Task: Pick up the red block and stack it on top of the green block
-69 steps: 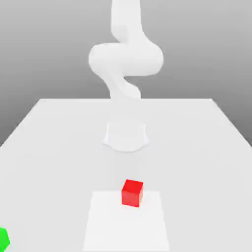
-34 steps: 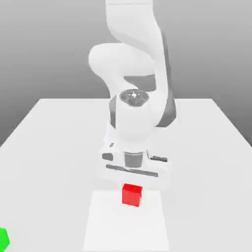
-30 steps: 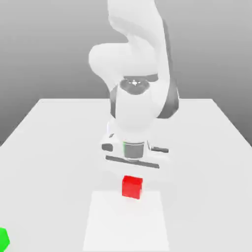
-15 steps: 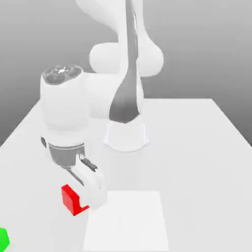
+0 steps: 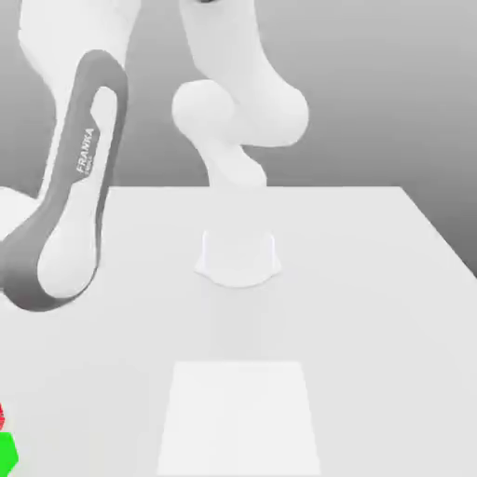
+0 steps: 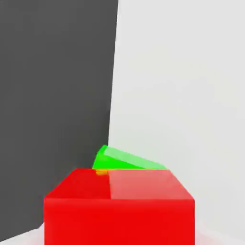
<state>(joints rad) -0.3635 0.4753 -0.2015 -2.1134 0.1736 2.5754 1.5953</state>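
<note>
Red block (image 6: 119, 206) sits over green block (image 6: 125, 161) near table edge (image 5: 19, 373), w/ claw state I can't tell; offset placement could topple it off.

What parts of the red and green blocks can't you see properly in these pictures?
- Red block: in the exterior view, the picture's left edge cuts off all but a sliver.
- Green block: same view, also cut by the left edge.
- Green block: in the hand view, the red block covers most of it, so whether the two are squarely lined up cannot be told.
- Arm: its lower end runs off the exterior view's left.
</note>
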